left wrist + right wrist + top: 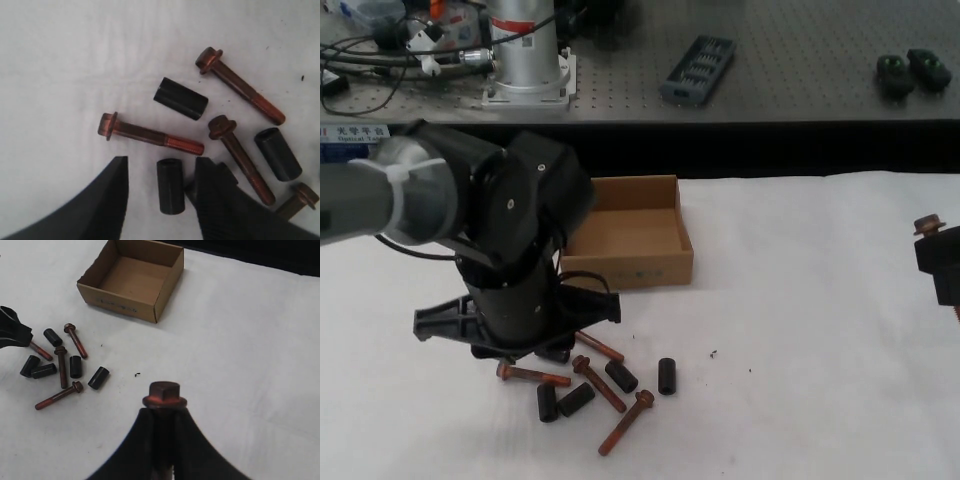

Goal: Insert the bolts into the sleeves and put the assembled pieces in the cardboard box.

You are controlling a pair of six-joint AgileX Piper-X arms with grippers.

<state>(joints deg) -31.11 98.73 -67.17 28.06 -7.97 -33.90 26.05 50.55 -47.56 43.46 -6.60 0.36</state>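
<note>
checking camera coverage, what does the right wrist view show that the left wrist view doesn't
Right wrist view adds: the cardboard box, and the right gripper shut on a bolt, head up. Left wrist view adds: the left gripper seen open, a black sleeve between its fingers. Both share: the loose bolts and sleeves lying on the white cloth.
</note>
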